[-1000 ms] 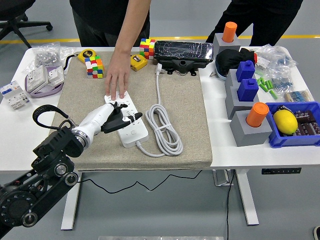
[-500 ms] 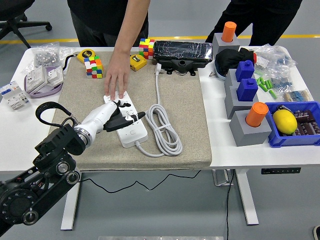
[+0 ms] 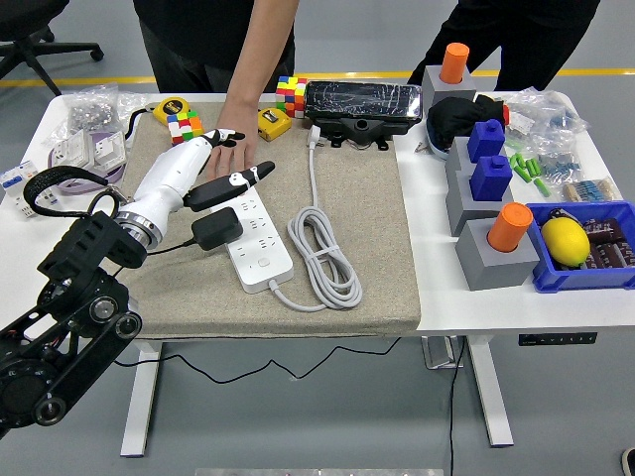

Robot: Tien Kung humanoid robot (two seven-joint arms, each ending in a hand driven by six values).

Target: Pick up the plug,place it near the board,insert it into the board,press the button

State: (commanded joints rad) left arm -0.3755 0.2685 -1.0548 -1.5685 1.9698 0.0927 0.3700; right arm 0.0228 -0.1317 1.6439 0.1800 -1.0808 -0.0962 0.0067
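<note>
Surface: I see a white table point(image 3: 496, 297) with a beige mat point(image 3: 367, 248) over its middle, grey floor behind.
Board: the white strip point(image 3: 256, 241) lies on the mat, running away from me at a slant; its cable point(image 3: 322, 253) coils just to its right.
Plug: a black plug point(image 3: 215, 229) sits at the strip's left edge, touching it; I can't tell whether it is seated in a socket.
Left hand: my left hand point(image 3: 203, 169) hangs over the strip's far end, fingers point(image 3: 243, 177) stretched out and apart, gripping nothing, one black tip pointing right.
Right arm: I can't see it.
Person: stands at the far side; one hand's fingers press down on the strip's far end.
Clutter: colour cubes point(image 3: 186, 129) and a black case point(image 3: 362, 104) at the far edge; grey blocks with blue and orange caps point(image 3: 496, 208) and a blue bin point(image 3: 585, 253) holding a lemon point(image 3: 567, 241) on the right.
</note>
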